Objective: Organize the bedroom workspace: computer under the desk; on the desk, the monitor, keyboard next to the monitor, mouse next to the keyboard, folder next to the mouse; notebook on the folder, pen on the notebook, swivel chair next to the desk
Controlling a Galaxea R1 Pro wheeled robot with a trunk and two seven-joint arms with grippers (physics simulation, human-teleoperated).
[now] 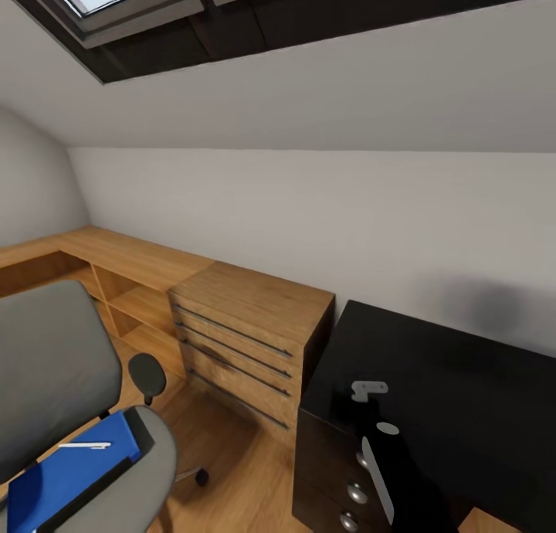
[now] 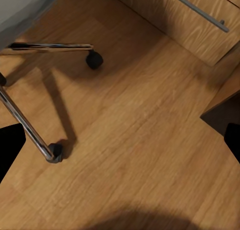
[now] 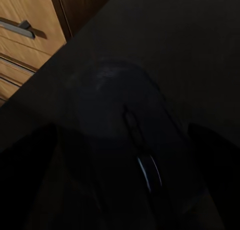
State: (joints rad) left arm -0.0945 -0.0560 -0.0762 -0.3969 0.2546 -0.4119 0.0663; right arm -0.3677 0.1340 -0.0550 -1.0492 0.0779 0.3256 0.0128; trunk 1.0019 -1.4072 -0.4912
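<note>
— Folder point(image 1: 66, 479) placing?
— Lying flat on the swivel chair point(image 1: 46, 363) seat, with the pen point(image 1: 83, 445) resting on top.
— And the mouse point(image 3: 120, 115)?
— Showing dark against the black worktop point(image 1: 448, 378), sitting between the right jaws. Gripping or merely flanking: not telling from this.
— Left jaws?
— Hanging spread wide and released, holding nothing, facing the wooden floor point(image 2: 140, 140) beside the chair's chrome legs and casters.
— Neighbouring the worktop?
— Standing just beside it, the light wooden drawer unit point(image 1: 247, 324).

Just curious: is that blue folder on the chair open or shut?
Shut: the folder lies flat on the swivel chair, pen on top.
</note>
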